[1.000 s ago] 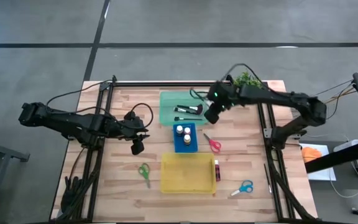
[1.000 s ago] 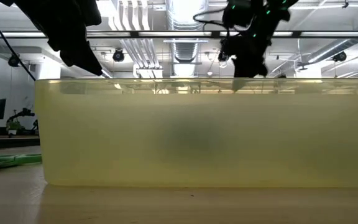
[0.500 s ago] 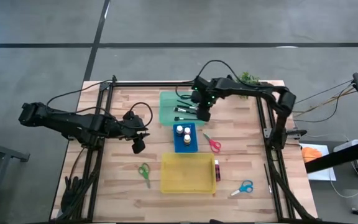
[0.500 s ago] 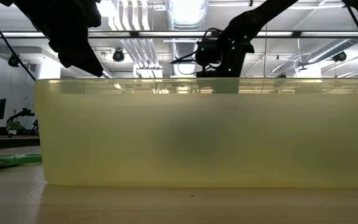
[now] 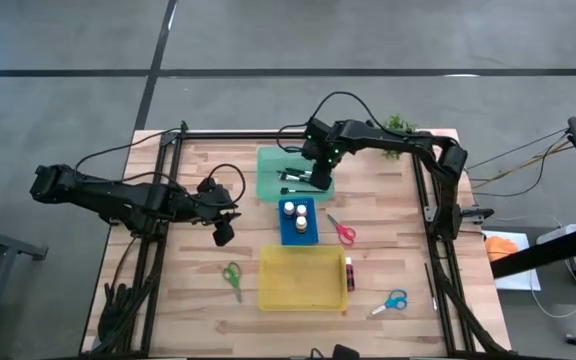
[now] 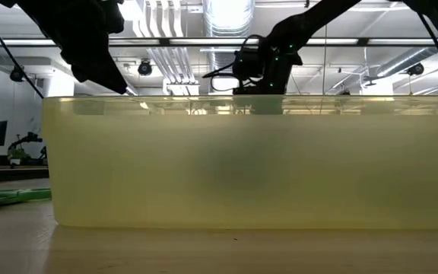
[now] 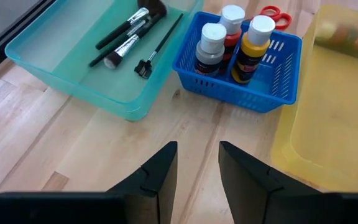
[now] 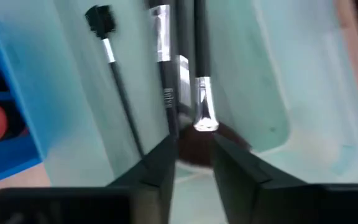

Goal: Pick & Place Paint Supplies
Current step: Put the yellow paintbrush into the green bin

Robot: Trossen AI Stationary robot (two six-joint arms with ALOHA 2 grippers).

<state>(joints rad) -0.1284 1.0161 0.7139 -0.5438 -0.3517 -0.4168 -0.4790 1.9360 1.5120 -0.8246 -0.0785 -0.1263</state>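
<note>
R gripper (image 5: pixel 320 180) low over green tray (image 5: pixel 268 185), far side of table, jaws narrowly apart, holding nothing, brushes (image 8: pixel 166 74) lying in tray. Looks like drop step. Next prob: lift out, go for red scissors (image 5: pixel 342 231). L gripper (image 7: pixel 197 165) parked left, narrow gap, empty.
</note>
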